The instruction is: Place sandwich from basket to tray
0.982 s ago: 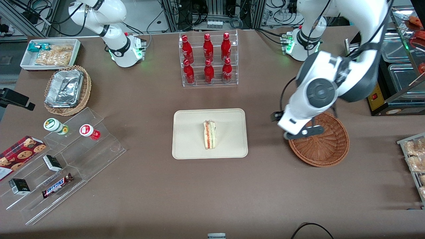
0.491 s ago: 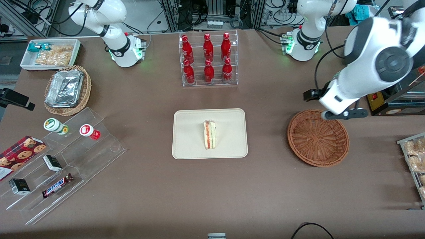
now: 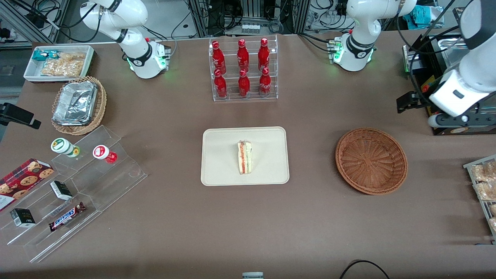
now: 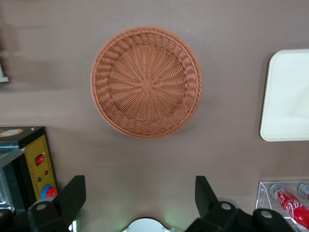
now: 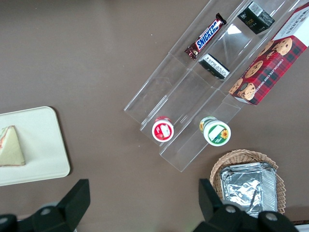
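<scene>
The sandwich (image 3: 244, 157), a white wedge with red and green filling, lies on the cream tray (image 3: 221, 170) in the middle of the table; it also shows in the right wrist view (image 5: 10, 147). The reddish-brown wicker basket (image 3: 371, 161) stands beside the tray toward the working arm's end, with nothing in it (image 4: 146, 82). My left gripper (image 3: 461, 121) hangs high above the table, past the basket toward the working arm's end and a little farther from the front camera. Its fingers (image 4: 72, 195) stand wide apart and hold nothing. A corner of the tray (image 4: 289, 96) shows in the left wrist view.
A clear rack of red bottles (image 3: 243, 69) stands farther from the front camera than the tray. A black box with a yellow panel (image 3: 441, 112) and a rack of bagged snacks (image 3: 484, 186) stand at the working arm's end. Stepped acrylic racks (image 3: 77, 193) and a foil-tray basket (image 3: 78, 104) lie toward the parked arm's end.
My left gripper has risen from well above the basket and swung off toward the working arm's end of the table. The sandwich, tray and basket have not moved.
</scene>
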### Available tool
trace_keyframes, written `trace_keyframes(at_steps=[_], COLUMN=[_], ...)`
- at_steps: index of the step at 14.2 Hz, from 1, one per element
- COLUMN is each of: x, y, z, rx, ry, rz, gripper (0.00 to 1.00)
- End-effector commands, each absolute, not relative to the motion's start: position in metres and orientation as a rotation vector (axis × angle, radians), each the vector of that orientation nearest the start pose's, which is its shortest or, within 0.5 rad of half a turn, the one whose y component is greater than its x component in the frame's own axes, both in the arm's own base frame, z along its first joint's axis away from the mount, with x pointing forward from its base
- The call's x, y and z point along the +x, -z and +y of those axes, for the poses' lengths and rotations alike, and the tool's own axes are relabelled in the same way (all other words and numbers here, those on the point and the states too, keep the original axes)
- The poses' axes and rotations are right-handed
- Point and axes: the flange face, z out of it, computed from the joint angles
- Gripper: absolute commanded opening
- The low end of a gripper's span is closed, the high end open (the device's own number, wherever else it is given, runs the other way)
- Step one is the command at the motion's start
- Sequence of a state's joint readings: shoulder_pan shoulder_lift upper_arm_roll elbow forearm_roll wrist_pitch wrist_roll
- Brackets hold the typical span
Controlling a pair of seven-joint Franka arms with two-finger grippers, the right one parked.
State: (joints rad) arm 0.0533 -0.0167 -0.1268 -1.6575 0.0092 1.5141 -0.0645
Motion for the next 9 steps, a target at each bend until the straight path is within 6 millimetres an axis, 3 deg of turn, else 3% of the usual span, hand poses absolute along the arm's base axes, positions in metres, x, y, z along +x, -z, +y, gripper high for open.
trace_keyframes(at_steps=[1,5,9], x=[0.537,0.537,0.533], y=[-0.601,-0.600,-0.606], z=[-0.034,-0.031,-0.011], rx=[-3.098,-3.085,-3.087], ry=[-0.161,-0.166,-0.158], rz=[0.018,0.004,-0.058], gripper=[1.00,1.00,1.00])
